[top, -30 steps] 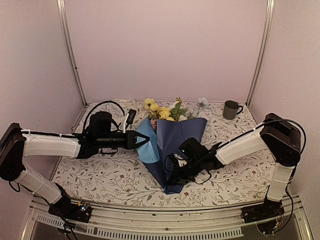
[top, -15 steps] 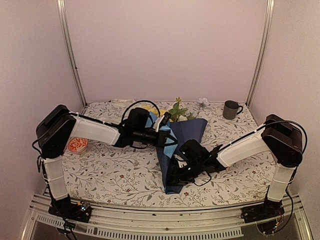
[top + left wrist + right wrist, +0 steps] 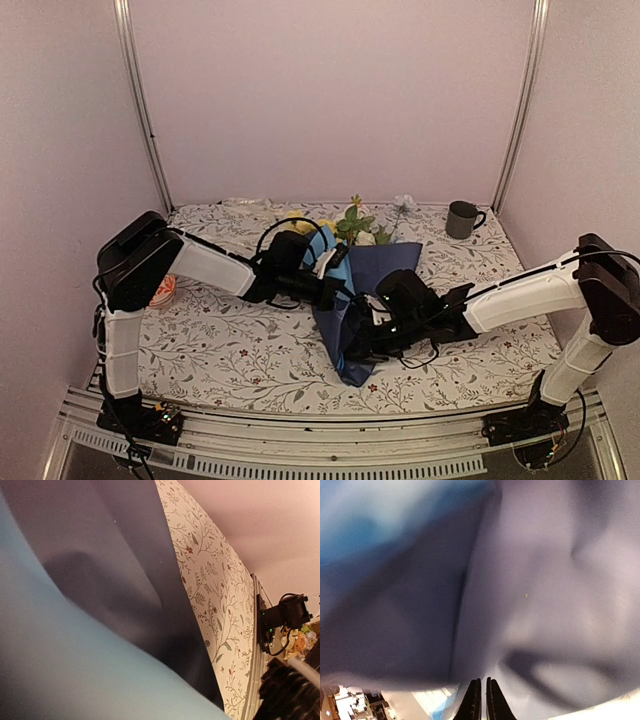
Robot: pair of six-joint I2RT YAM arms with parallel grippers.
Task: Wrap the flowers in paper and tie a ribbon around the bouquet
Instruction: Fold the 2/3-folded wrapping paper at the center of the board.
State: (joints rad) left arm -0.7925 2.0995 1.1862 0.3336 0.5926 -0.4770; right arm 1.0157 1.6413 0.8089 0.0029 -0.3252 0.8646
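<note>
Cloth (image 3: 230, 350) printed with grey-green sprigs and small red buds covers the table (image 3: 470, 375) from edge to edge. Plain pale pink walls (image 3: 330, 90) close it in on three sides, with a slim metal post (image 3: 140, 100) in each back corner. A ribbed metal rail (image 3: 300, 445) runs along the near edge, and the arm bases are bolted to it.

A dark grey mug (image 3: 461, 219) stands upright near the back right corner, well apart from everything else. A small orange dish (image 3: 164, 290) sits near the left edge, partly hidden behind the left arm.

The paper (image 3: 372, 270) lies in the middle of the table, folded into a rough navy cone with its point toward the rail. Its light blue side shows along the left fold. The flowers (image 3: 352, 222) stick out of the wide far end, with yellow blooms and green leaves in view.

The left tool (image 3: 338, 288) is closed on the folded-over flap. Its own camera shows light blue and navy paper up close, with the cloth beyond.

The right tool (image 3: 481, 700) is low on the cone, its fingers together with a thin slit between them. I cannot tell if they pinch the paper.
</note>
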